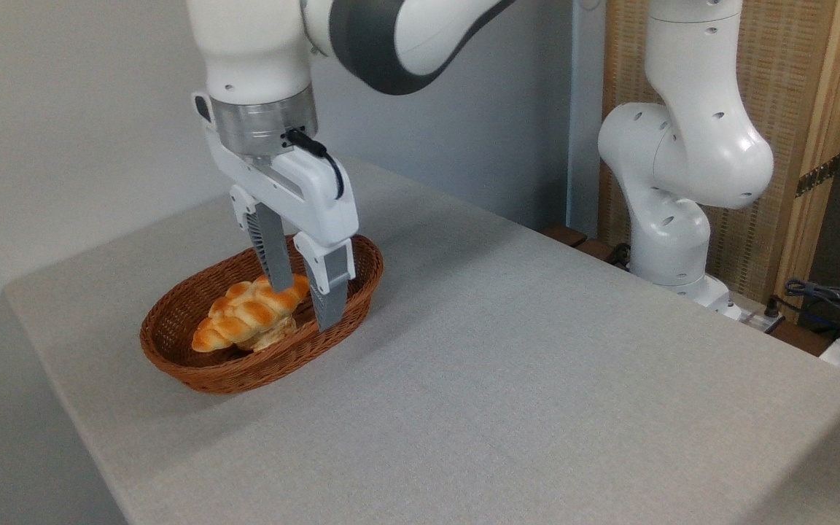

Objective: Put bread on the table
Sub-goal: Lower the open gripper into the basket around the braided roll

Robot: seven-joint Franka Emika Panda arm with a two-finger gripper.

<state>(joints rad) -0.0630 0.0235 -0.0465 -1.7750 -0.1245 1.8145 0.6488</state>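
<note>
The bread (245,315), a glossy golden braided loaf, lies lengthwise in a brown wicker basket (194,364) on the light grey table (507,379). My gripper (303,308) hangs open over the basket's right half, pointing down. Its left finger partly hides the loaf's right end and its right finger stands in front of that end, near the basket wall. Whether either finger touches the loaf I cannot tell. A paler bun (273,337) peeks out from under the loaf.
The arm's white base (671,240) stands at the table's far right edge, with cables (828,299) beside it. A grey wall rises behind the table. Bare grey cloth stretches to the right of and in front of the basket.
</note>
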